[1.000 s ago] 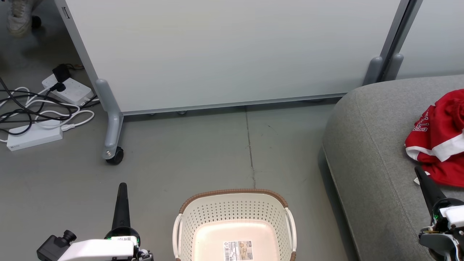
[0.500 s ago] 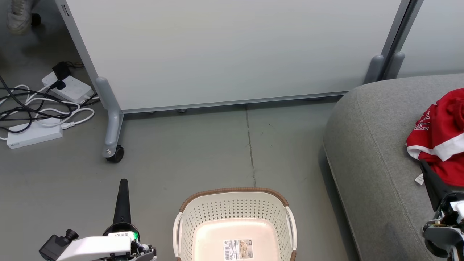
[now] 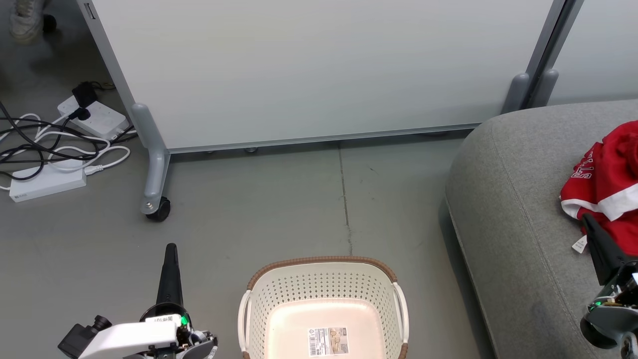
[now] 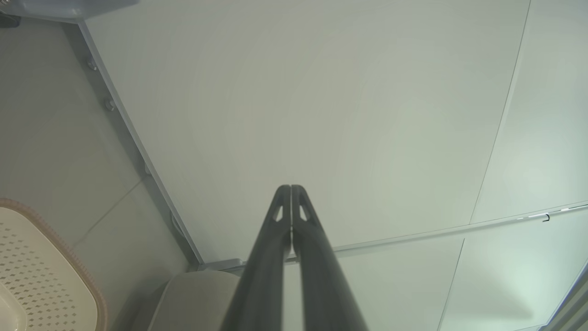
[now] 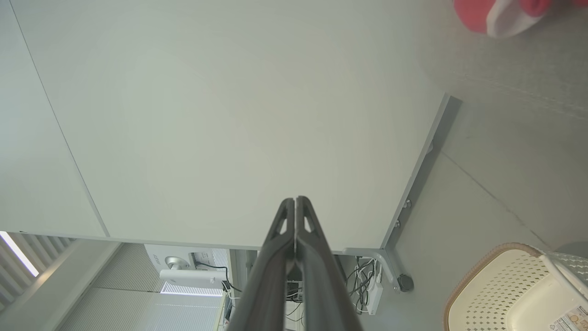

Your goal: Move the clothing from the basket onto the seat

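Observation:
The red clothing (image 3: 610,189) with white trim lies bunched on the grey seat (image 3: 513,209) at the right; a corner of the clothing (image 5: 500,14) appears at the top of the right wrist view. On the floor at bottom centre stands the cream basket (image 3: 324,299), with only a label sticker on its base; the basket (image 5: 514,289) also shows from the right wrist. My left gripper (image 3: 171,248) is shut and points up, left of the basket. My right gripper (image 3: 584,218) is shut, its tip just below the clothing. Both fingertip pairs (image 4: 291,188) (image 5: 295,200) press together with nothing between.
A pale wheeled partition panel (image 3: 309,75) stands behind, its caster (image 3: 158,209) near my left gripper. Power strips and tangled cables (image 3: 55,149) lie at the far left. A person's shoe (image 3: 25,22) is at the top left corner.
The right gripper has barely moved, its tip still at the lower edge of the clothing. The view has shifted a little; the left gripper and basket stay put.

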`<state>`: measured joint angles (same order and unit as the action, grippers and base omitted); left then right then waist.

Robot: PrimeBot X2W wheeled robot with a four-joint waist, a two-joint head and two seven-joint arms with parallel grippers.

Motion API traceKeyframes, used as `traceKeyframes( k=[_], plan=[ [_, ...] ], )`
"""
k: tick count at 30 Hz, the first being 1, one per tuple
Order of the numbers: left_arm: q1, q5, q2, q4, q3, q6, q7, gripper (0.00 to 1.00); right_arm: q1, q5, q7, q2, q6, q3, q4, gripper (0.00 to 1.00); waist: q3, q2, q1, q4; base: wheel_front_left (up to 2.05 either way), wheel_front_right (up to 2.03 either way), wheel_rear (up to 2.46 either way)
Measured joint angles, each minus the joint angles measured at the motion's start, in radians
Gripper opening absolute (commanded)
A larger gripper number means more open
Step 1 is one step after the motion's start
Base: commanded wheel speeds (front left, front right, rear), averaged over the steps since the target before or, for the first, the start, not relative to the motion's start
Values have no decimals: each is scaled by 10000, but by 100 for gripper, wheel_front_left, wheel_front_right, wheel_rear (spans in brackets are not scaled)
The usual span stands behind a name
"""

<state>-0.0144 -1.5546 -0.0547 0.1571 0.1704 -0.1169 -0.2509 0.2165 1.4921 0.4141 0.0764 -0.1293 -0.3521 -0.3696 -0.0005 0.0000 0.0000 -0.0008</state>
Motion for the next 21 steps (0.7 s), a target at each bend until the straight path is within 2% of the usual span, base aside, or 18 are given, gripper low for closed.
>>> traceKeyframes(
  k=[12,21],
  plan=[
    [-113,-727,69,-10,23,-119,0,0,198,742,274,19,0,-217,-186,0,53,0,0,15,0,0,0],
    [-116,-738,71,-12,27,-128,0,0,198,740,286,21,0,-226,-190,0,53,0,0,15,0,0,0]
  ],
)
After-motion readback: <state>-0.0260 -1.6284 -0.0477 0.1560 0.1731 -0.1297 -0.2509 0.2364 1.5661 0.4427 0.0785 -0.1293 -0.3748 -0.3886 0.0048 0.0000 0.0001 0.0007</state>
